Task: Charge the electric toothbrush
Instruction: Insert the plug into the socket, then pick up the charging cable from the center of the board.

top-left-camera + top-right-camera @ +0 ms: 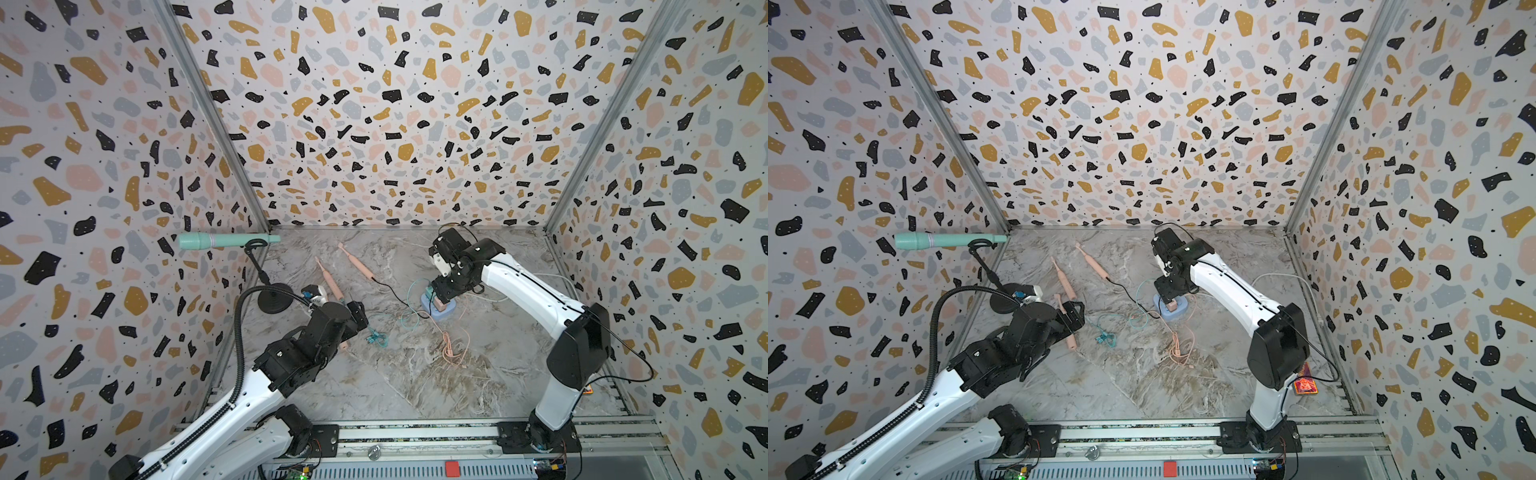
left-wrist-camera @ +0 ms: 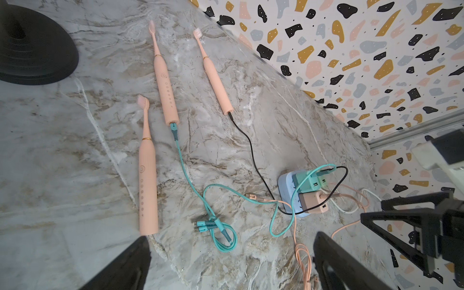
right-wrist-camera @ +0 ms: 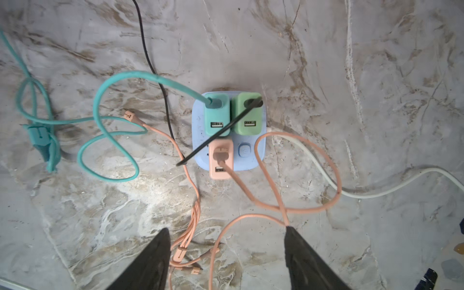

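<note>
**Op:** Left side first. What have I got?

**Eng:** A black stand base is sitting far left on the marble table. Your left gripper is hovering fully spread and holding nothing. The unplugged toothbrush is lying flat on the table with no cable in it, its butt end just beside one left finger. I can't tell if they're touching.

**Op:** The other two?

**Eng:** They're lying flat further in, side by side. The second toothbrush is taking the teal cable. The third toothbrush is taking the black cable.

**Op:** Power end?

**Eng:** The blue power strip is sitting to the right of the brushes. The teal adapter is feeding the teal cable, and the green adapter is feeding the black one. The pink adapter is carrying the pink cable. That cable's free plug is lying loose near the strip, among the teal loops.

**Op:** Right hand?

**Eng:** Your right gripper is hanging over the strip with its jaws apart, clamping nothing. The pink cable is running past one fingertip. A white cord is trailing off to the right.
</note>
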Controlling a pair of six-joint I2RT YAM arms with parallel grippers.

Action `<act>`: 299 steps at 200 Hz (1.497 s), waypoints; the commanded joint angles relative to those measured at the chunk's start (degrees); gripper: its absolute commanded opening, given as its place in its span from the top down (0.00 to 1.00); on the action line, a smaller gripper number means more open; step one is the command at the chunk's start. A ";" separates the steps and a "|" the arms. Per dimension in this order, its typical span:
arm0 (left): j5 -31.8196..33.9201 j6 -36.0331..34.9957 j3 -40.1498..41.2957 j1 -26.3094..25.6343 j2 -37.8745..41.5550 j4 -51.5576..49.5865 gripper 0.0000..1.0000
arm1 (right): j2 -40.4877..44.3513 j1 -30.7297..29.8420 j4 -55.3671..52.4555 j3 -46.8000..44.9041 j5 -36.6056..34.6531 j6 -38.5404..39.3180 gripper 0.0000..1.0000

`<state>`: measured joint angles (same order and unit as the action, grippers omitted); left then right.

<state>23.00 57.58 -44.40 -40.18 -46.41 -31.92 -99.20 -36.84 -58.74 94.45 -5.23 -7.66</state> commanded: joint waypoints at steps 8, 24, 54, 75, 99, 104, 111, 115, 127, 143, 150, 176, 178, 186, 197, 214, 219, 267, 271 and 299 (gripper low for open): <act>0.63 -1.38 -1.09 0.43 0.36 0.36 0.01 | 7.16 -0.31 -0.13 -2.24 1.54 -2.30 0.27; 0.62 -1.83 -1.45 0.46 0.29 0.00 0.00 | 11.68 -0.70 -0.69 -4.49 0.33 -2.93 0.28; 2.25 -2.12 -1.44 0.57 1.17 -0.53 0.00 | 18.86 -8.64 1.07 -13.46 0.02 -2.95 0.32; 2.22 -1.91 -1.21 0.77 1.09 0.10 0.00 | 20.56 -12.94 8.49 -22.31 4.23 -4.83 0.40; 2.96 -1.19 -1.05 0.89 0.84 -0.01 0.01 | 18.67 -14.14 19.46 -30.34 7.18 -6.30 0.43; 3.30 -0.87 -0.97 0.90 0.95 -0.11 0.00 | 18.05 -14.07 21.75 -31.47 6.69 -6.23 0.43; 3.63 -0.34 -0.79 1.04 1.21 -0.16 0.01 | 17.29 -14.00 25.38 -33.07 5.62 -5.95 0.43; 3.70 -0.09 -0.63 1.03 1.36 -0.16 0.01 | 16.86 -13.97 27.37 -34.04 4.98 -5.60 0.43; 3.98 1.00 -0.10 1.07 1.99 -0.01 0.01 | 15.26 -13.02 32.07 -36.24 2.70 -5.39 0.43; 4.04 1.99 0.41 1.09 2.46 0.28 0.01 | 12.55 -10.75 36.98 -37.95 1.63 -5.26 0.44; 4.08 2.18 0.52 1.16 2.56 0.28 0.00 | 11.50 -9.83 38.47 -38.51 1.59 -5.49 0.44; 4.57 2.61 0.63 1.24 2.55 -0.14 0.00 | 7.43 -8.86 42.25 -39.38 -0.64 -4.10 0.47; 4.63 2.62 0.63 1.25 2.56 -0.15 0.00 | 7.15 -8.86 42.23 -39.27 -0.98 -4.05 0.47; 4.68 2.62 0.72 1.25 2.56 -0.15 0.00 | 6.04 -8.82 42.06 -38.84 -2.19 -3.83 0.48; 4.76 2.62 0.80 1.36 2.47 -0.15 0.01 | 5.16 -8.70 43.12 -39.19 -2.82 -3.21 0.48; 4.66 2.62 0.90 1.42 2.08 0.00 0.00 | 3.99 -8.28 46.21 -40.40 -3.90 -2.27 0.54; 4.61 2.71 0.90 1.42 1.89 0.06 0.01 | 3.32 -7.97 46.35 -40.42 -3.86 -2.26 0.56; 4.36 2.89 1.31 1.51 1.29 0.63 0.00 | 0.12 -6.72 48.25 -40.51 -4.87 -2.36 0.69; 4.27 2.89 1.33 1.51 1.21 0.63 0.01 | -0.04 -6.67 48.31 -40.55 -5.14 -2.30 0.70; 4.17 2.71 1.16 1.60 1.03 0.63 0.01 | -0.25 -6.56 49.18 -41.17 -6.49 -1.95 0.84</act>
<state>26.44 60.42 -43.75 -38.96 -45.34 -32.05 -99.57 -43.59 -10.39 54.17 -9.69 -9.96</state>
